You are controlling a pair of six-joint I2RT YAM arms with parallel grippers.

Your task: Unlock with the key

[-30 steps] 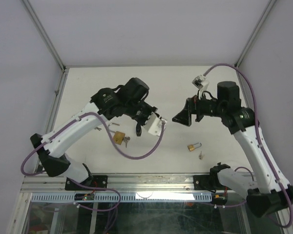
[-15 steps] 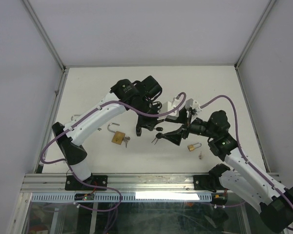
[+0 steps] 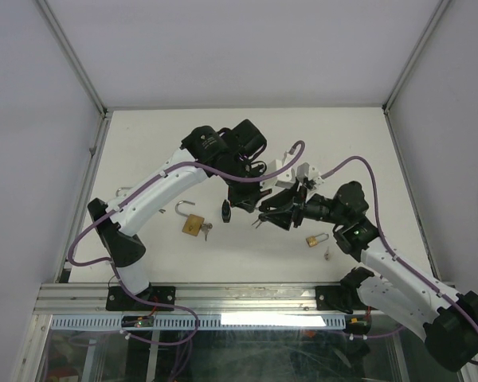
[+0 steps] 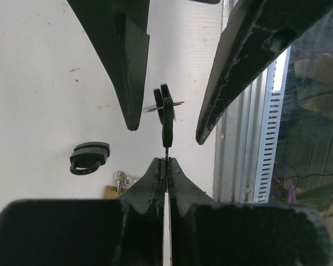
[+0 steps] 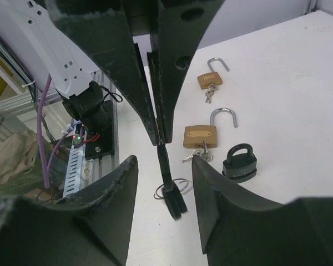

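Observation:
My left gripper is shut on the blade of a key. The key's black head and wire ring stick out past the fingertips, above the table. My right gripper faces it, and its two fingers stand on either side of the key with a gap on each side, so it is open. A black padlock lies shut on the table just beside them, and it also shows in the top view. From above, the left gripper and the right gripper meet at mid-table.
An open brass padlock with keys in it lies left of the black one. A second brass padlock and a loose key lie under the right arm. The slotted metal rail runs along the near edge.
The left arm swung right carrying the key. The right arm came down and left to meet it. Its jaws have narrowed around the key head.

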